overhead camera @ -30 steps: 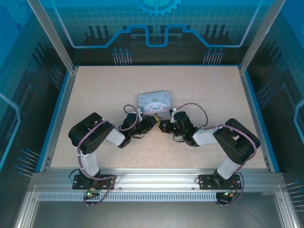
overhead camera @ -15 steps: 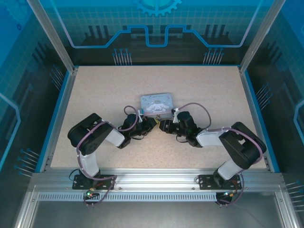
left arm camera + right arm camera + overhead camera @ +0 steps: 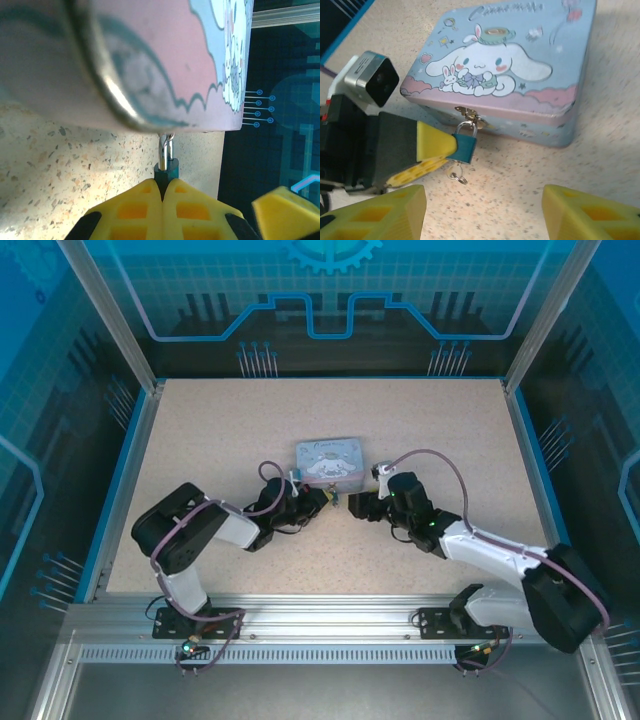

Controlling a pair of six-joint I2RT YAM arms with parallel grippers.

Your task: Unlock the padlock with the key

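Clamping the padlock (image 3: pixel 465 146) at the tin's (image 3: pixel 510 65) near-side hasp (image 3: pixel 468 116), the left gripper (image 3: pixel 451 146) is pinched shut on it; the right gripper (image 3: pixel 480 212) stands apart nearby. The key (image 3: pixel 456 175) seems to hang under the padlock, and a skewed pinch could knock it out or shove the tin.

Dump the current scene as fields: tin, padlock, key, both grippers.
tin: pale blue, cartoon print, lid down, flat on the table
padlock: hangs at the tin's front hasp, shackle through it
key: small ring showing just under the padlock; whether it sits in the keyhole is unclear
left gripper: fingers shut on the padlock body
right gripper: fingers open, clear of padlock and key, holding nothing
lock state: cannot tell
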